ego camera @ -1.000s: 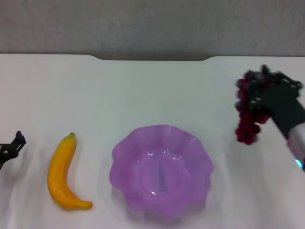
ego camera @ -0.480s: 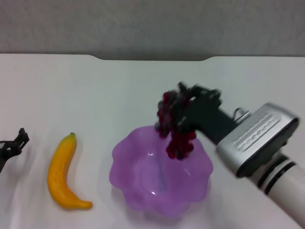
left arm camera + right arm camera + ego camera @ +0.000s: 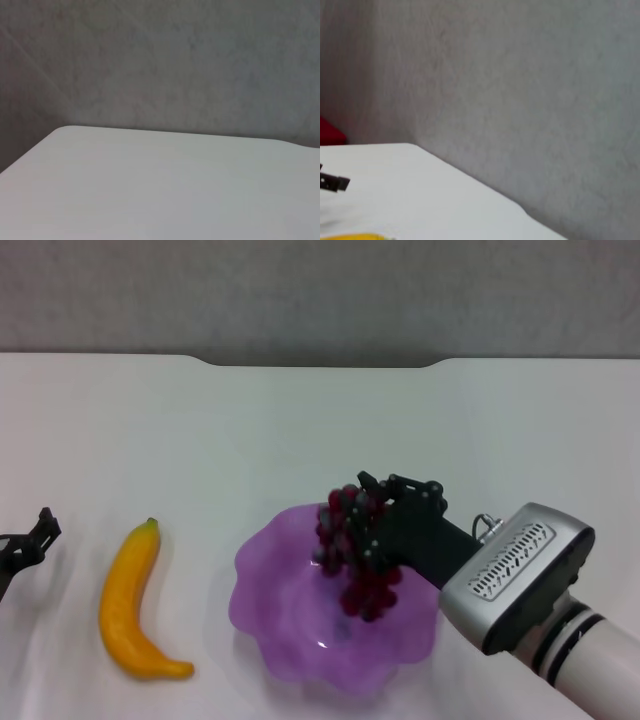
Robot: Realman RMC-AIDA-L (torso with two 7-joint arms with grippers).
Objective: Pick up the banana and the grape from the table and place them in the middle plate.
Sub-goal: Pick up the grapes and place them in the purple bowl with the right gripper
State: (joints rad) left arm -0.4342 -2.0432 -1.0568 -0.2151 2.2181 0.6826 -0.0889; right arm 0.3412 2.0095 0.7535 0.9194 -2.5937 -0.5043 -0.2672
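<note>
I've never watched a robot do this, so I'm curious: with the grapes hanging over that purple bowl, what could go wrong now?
The right gripper holds the grape over the middle plate; the dangling bunch could swing or shed grapes on release.

If the gripper presses down, it might tip or push the light plate.

The banana lies close beside the plate, so a shoved plate could nudge it before the left gripper, waiting at the table's edge, reaches it.

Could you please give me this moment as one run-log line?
right gripper: shut on grapes, over purple plate | left gripper: idle at left table edge | banana: on table
</note>
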